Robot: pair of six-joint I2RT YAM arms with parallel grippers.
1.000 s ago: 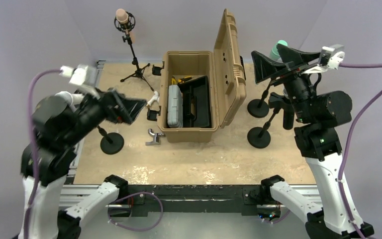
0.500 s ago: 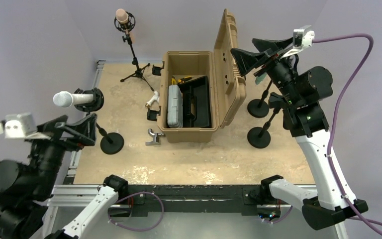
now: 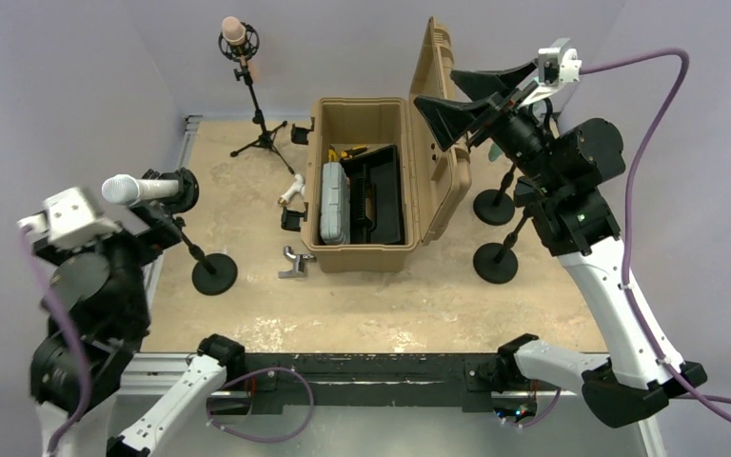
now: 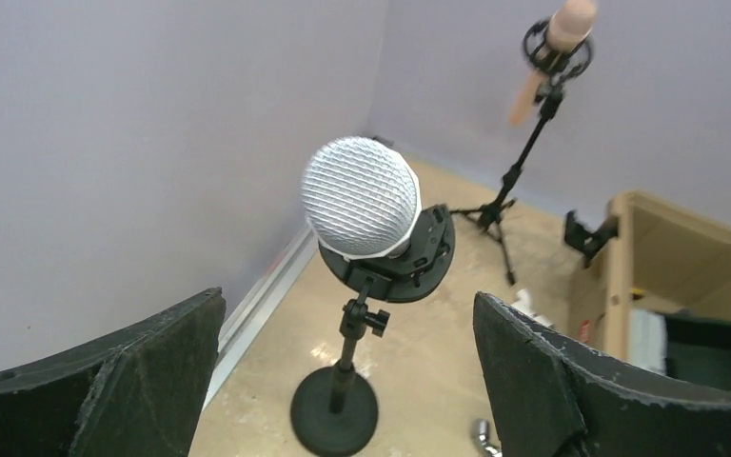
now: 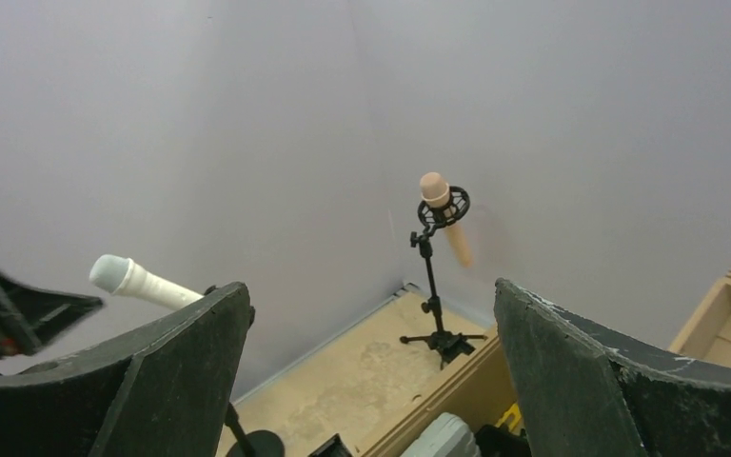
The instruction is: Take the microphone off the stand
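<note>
A white microphone (image 3: 138, 189) with a silver mesh head (image 4: 362, 209) lies tilted in a black shock mount (image 4: 395, 262) on a short round-base stand (image 3: 214, 274) at the table's left edge. My left gripper (image 3: 148, 224) hangs just near-left of the microphone's head. In the left wrist view that gripper (image 4: 347, 303) is open, both fingers apart from the microphone, which faces the camera between them. My right gripper (image 3: 435, 88) is raised over the case lid and is open with nothing in it (image 5: 371, 288).
A pink microphone (image 3: 235, 31) sits on a tripod stand at the back left. A tan case (image 3: 362, 243) stands mid-table with its lid (image 3: 443, 114) up. Two black round-base stands (image 3: 495, 262) are to its right. Small clips (image 3: 295, 262) lie left of the case.
My left arm has swung away from over the stand toward the near left, uncovering the white microphone. My right arm has moved left, its gripper now over the case lid.
</note>
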